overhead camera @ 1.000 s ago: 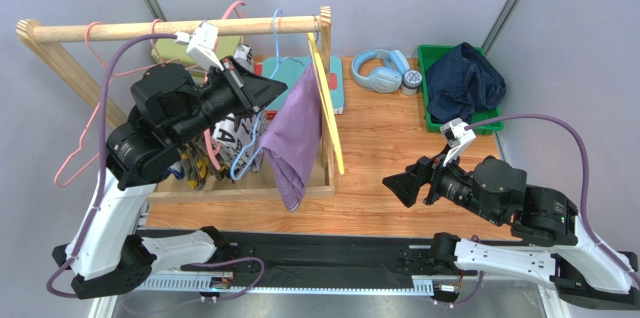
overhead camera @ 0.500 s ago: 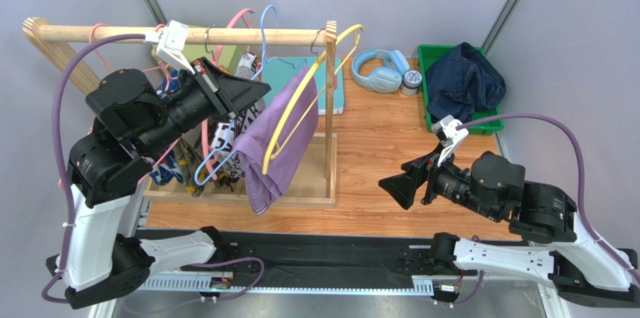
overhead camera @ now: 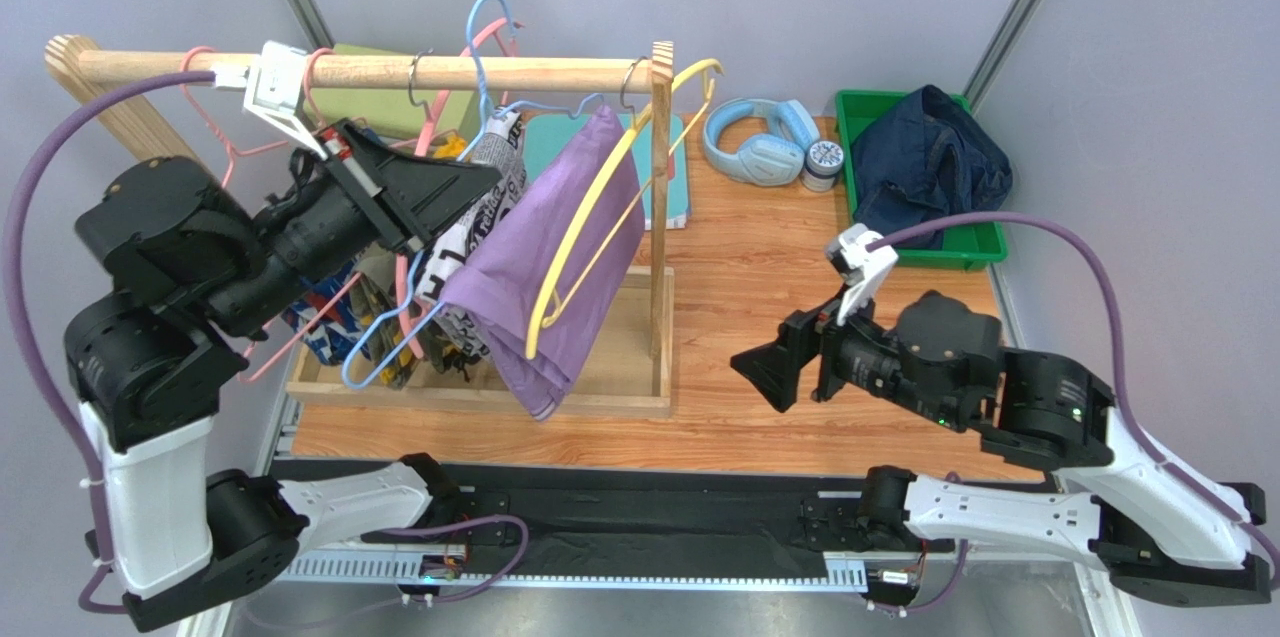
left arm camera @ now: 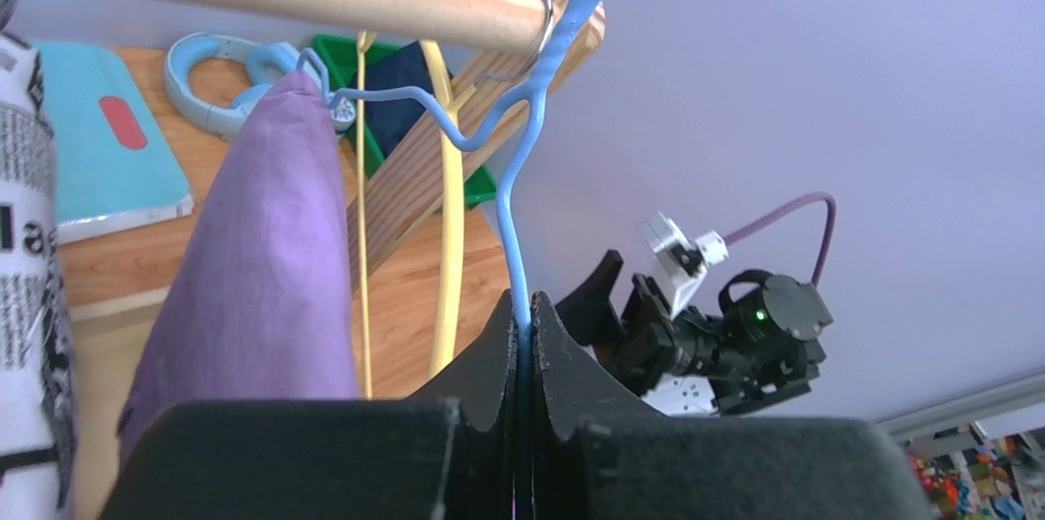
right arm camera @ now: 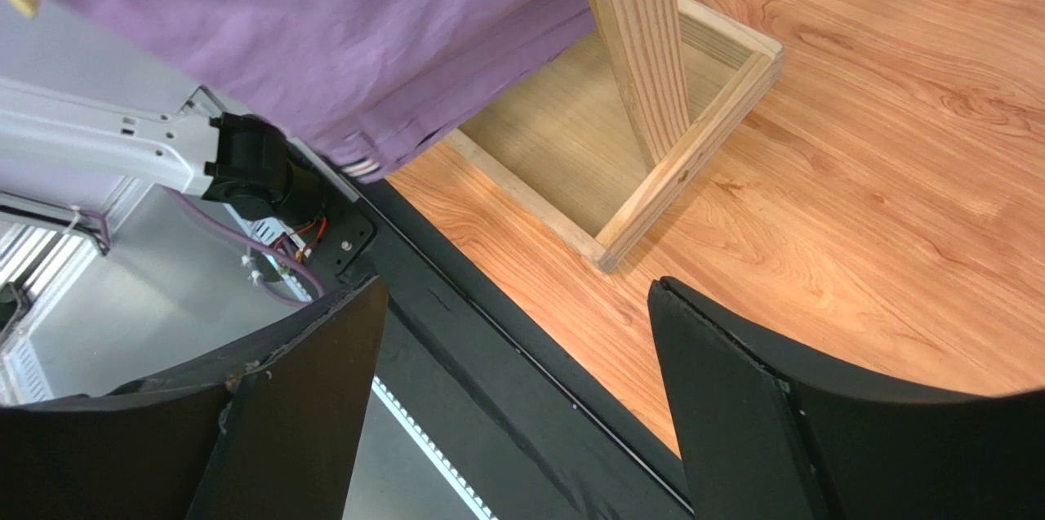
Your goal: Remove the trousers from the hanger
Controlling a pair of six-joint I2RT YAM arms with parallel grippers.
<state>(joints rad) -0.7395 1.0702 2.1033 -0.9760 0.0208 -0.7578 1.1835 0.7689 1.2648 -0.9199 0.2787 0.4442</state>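
left gripper [left arm camera: 525, 314] clamped tight on the blue hanger's free arm, with the hook sitting above the wooden rail [overhead camera: 376, 70]. purple trousers [overhead camera: 519, 285] hang off that hanger, at 5 o'clock from the left gripper in the top view, yellow hanger [overhead camera: 601, 210] across them. right gripper [right arm camera: 509, 306] wide open, holding nothing, at 3 o'clock of the trousers' hem, well apart.

1. No legible word, brand, label or number is showing in any view.
2. Black-and-white printed garment [overhead camera: 505, 169], hanging just left of the purple trousers, is showing letter-like marks, mostly too blurred to read, though an "a" is legible.
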